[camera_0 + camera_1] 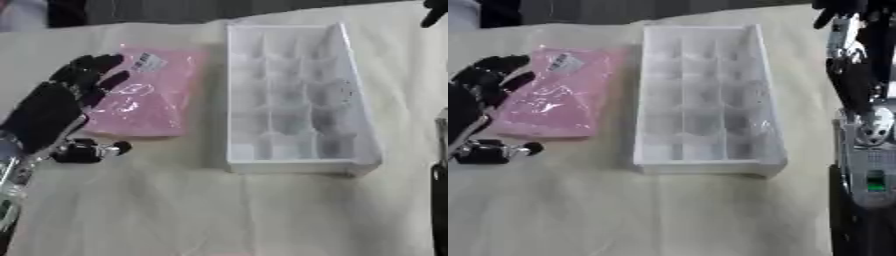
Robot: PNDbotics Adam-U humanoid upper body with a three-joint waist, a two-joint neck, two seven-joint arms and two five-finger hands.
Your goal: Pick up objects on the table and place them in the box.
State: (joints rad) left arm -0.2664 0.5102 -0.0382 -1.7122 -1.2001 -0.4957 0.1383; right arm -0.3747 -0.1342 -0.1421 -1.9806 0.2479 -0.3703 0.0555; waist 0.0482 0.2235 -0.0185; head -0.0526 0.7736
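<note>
A flat pink packet with a small white label lies on the cream cloth, just left of the box. The box is a white tray split into several small compartments, all looking empty. My black left hand is open; its fingers reach over the packet's left edge and its thumb points right below the packet's near corner. My right arm rises along the right edge, and the right hand shows only as a dark shape at the top right corner, beyond the box.
The cream cloth spreads wide in front of the box and packet. The right arm's silver and black links fill the right edge. Dark shapes stand behind the table's far edge.
</note>
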